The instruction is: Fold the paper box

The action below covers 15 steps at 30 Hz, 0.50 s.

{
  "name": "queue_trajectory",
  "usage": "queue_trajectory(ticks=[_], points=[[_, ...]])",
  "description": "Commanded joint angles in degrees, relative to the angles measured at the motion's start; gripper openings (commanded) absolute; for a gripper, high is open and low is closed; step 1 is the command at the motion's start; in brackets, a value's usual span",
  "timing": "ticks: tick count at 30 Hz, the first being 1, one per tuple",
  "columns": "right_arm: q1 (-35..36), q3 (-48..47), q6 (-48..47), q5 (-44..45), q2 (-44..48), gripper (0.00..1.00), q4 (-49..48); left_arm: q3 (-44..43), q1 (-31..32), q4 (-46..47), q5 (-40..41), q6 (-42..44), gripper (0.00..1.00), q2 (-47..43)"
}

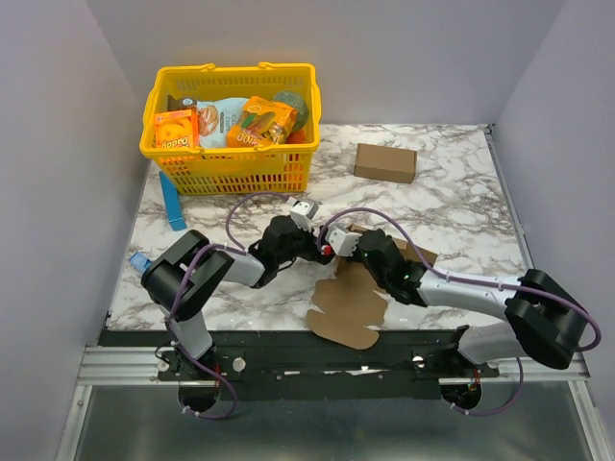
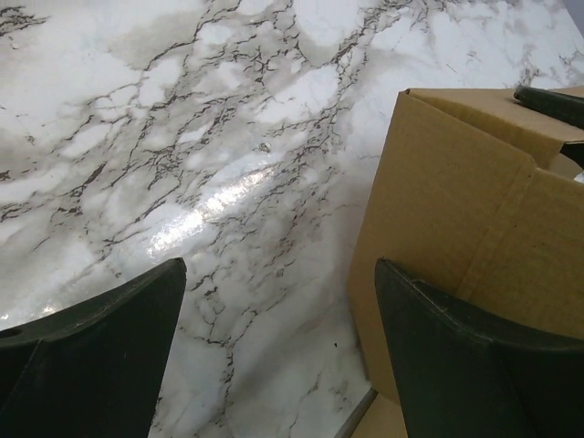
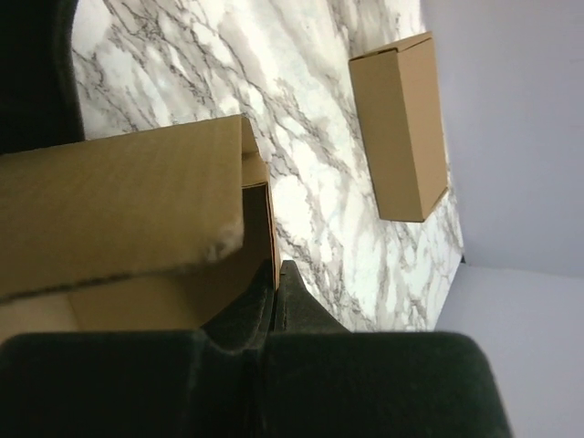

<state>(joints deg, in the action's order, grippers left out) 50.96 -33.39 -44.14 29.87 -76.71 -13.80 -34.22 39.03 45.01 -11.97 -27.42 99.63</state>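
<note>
Left claw (image 2: pixel 281 274) stands wide open and holds nothing, one finger hard by the raised brown wall of the paper box (image 2: pixel 456 201), the other out over bare bench (image 2: pixel 182 137). Right claw (image 3: pixel 274 285) is closed, apparently pinching the top edge of a wall of that box. The box sits between the two claws, near the middle of the bench towards its near edge. It is half formed, with walls up on the far side and flat flaps spread towards the robot.

Risks, as I judge them:
- If the left claw closes where it is, it could catch only a corner and crease or buckle the thin card.
- A sideways push from the left could drag the wall out of the right claw's narrow pinch, and the raised walls would then flop back.
- The flat flaps reach the bench's near edge, so a tug that way could slide them over it.

Count:
- one paper box
- one longer closed carton (image 1: pixel 384 162), well apart at the far right
- one yellow basket (image 1: pixel 240 171)
- two orange packs (image 1: pixel 175 128) visible inside the basket
- two claws
</note>
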Motion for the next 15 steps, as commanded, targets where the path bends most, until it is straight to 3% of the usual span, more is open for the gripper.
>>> queue_trajectory(ticks=[1, 15], points=[[0.46, 0.25, -4.72, 3.36, -1.51, 0.01, -11.68, -3.65, 0.61, 0.17, 0.1, 4.03, 0.94, -0.68], [0.46, 2.18, -20.72, 11.35, -15.05, 0.01, -41.98, -10.17, -5.36, -4.5, -0.87, 8.96, 0.95, 4.51]])
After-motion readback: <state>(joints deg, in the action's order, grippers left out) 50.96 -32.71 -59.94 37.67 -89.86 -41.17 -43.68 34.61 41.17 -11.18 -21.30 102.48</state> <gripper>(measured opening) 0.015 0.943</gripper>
